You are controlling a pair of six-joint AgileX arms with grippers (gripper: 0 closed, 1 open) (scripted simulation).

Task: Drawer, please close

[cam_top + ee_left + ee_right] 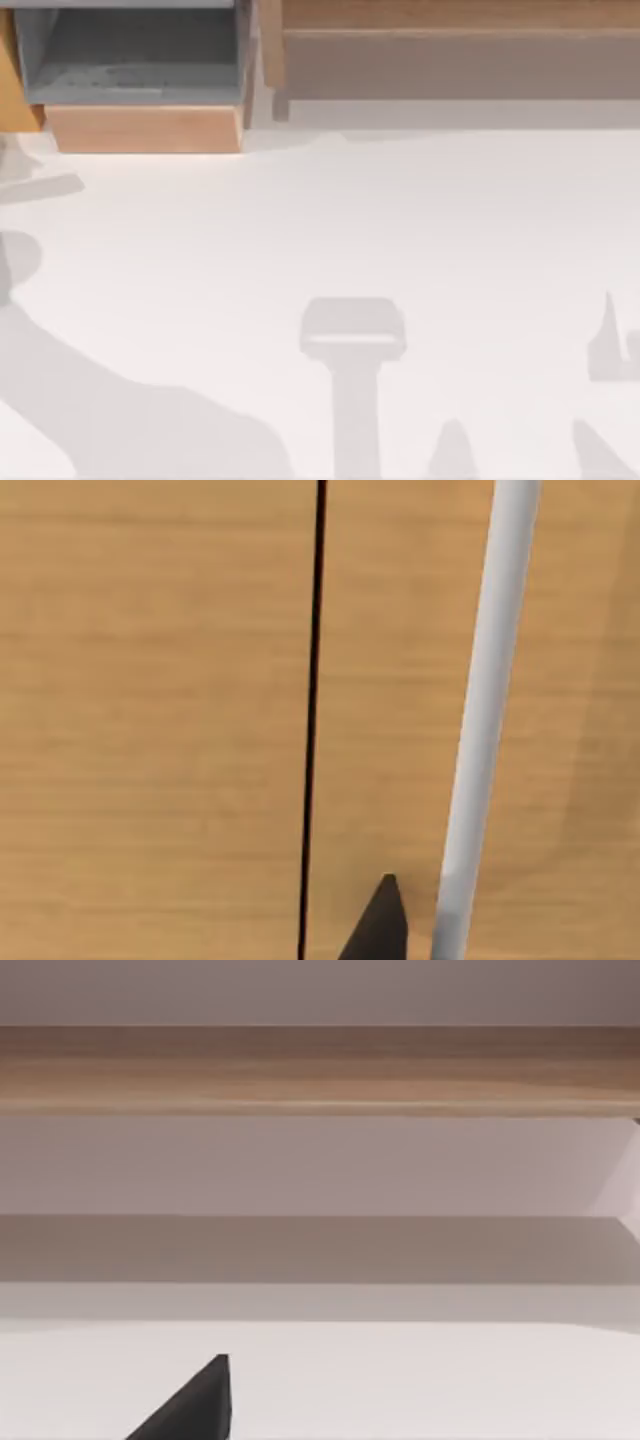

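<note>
The drawer (145,128) stands pulled out at the table's back left. Its grey inside (130,60) is open to view and its light tan front panel faces the table. In the left wrist view my left gripper (380,925) shows as a dark tip very close to a tan wood surface (150,720). That surface has a thin dark seam (312,720) and a white bar (485,720) running across it; I cannot tell which part of the furniture it is. My right gripper (195,1405) shows as a dark tip over the white table.
A long wooden unit (450,60) with a brown recessed face runs along the back right, also facing the right wrist camera (320,1070). The white table (300,220) carries grey shadows of the arms along its front and left.
</note>
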